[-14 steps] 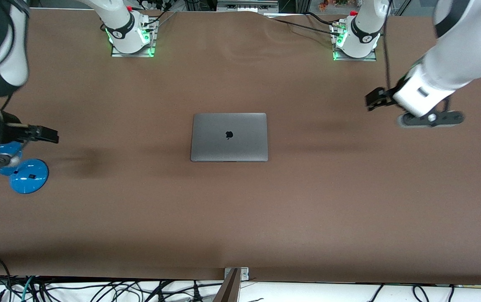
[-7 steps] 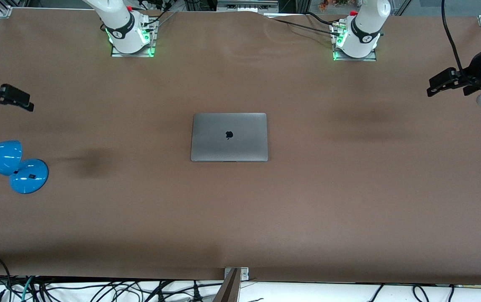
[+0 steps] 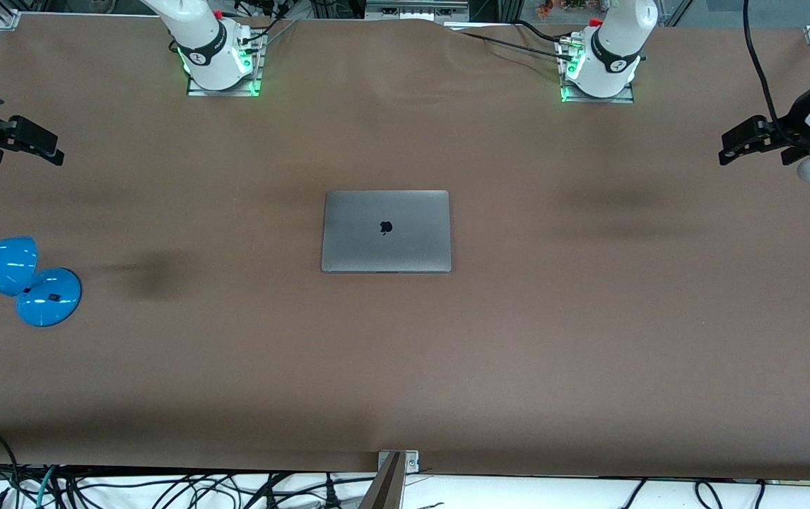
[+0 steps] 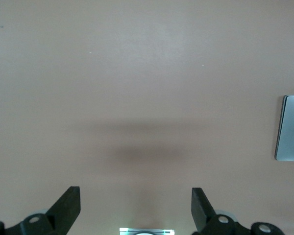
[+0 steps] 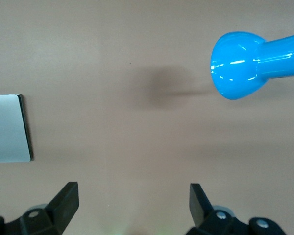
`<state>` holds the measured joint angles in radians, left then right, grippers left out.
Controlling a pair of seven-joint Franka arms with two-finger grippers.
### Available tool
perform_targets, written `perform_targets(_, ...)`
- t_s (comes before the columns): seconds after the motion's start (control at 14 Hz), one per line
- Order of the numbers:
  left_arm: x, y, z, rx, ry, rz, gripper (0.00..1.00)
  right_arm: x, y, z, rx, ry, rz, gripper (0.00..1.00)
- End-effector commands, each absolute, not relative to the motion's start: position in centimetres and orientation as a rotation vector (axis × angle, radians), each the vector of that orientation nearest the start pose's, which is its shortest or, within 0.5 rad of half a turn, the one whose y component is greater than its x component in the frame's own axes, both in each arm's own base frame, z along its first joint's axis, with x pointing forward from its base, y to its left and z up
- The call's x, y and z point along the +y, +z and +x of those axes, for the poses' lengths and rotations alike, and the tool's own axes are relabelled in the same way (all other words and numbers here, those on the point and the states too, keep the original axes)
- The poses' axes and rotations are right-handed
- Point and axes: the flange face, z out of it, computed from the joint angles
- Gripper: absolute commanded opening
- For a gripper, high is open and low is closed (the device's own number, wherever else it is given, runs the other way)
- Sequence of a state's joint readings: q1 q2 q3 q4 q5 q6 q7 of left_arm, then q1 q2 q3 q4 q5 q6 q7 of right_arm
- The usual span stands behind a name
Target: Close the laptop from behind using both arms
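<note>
Both claws, left claw and right claw, are held wide over the desk, well apart from the closed laptop.

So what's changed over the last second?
Both arms pulled out toward the table ends: the left gripper and right gripper now hang open and empty over bare table near their own ends, barely shifting in the last half second. The laptop stayed shut and in place; the lamp too.
</note>
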<state>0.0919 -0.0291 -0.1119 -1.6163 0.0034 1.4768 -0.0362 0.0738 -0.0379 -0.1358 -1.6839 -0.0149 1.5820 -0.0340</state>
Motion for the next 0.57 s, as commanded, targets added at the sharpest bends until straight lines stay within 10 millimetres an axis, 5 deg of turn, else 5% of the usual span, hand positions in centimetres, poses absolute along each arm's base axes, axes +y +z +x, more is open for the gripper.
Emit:
perform_targets(0.0, -3.9, 61.6, 52.2, 0.015, 0.132, -3.095, 1.00, -3.5, 59.2, 53.9, 0.061, 0.093, -3.151, 1.00)
perform_targets(0.5, -3.9, 63.4, 52.2, 0.016, 0.091, -3.100, 1.00, -2.8, 59.2, 53.9, 0.044, 0.098, -3.148, 1.00)
